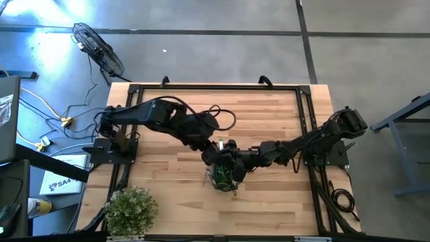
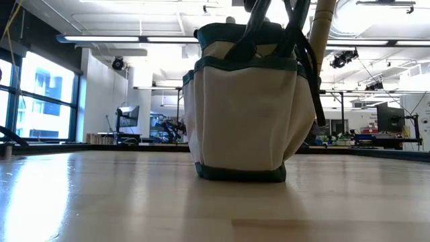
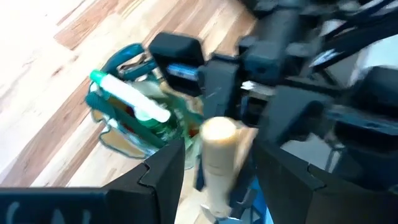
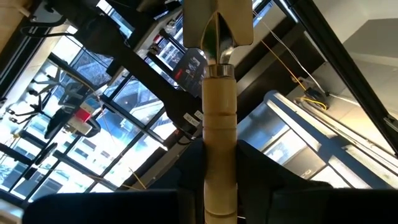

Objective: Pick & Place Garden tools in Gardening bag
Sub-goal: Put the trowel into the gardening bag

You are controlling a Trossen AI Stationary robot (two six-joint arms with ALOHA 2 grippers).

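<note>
Your right gripper [image 4: 221, 205], clamped on the pale wooden-handled metal trowel [image 4: 219, 124] above the soft cream-and-green gardening bag [image 2: 242, 111], risks snagging its handles; your left gripper [image 3: 214, 180] stands open.

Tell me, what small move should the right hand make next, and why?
Probably hold the trowel still until the left gripper closes on it. The right hand grips its wooden handle, and both arms meet right over the bag, where a green-and-white tool already sits.
</note>
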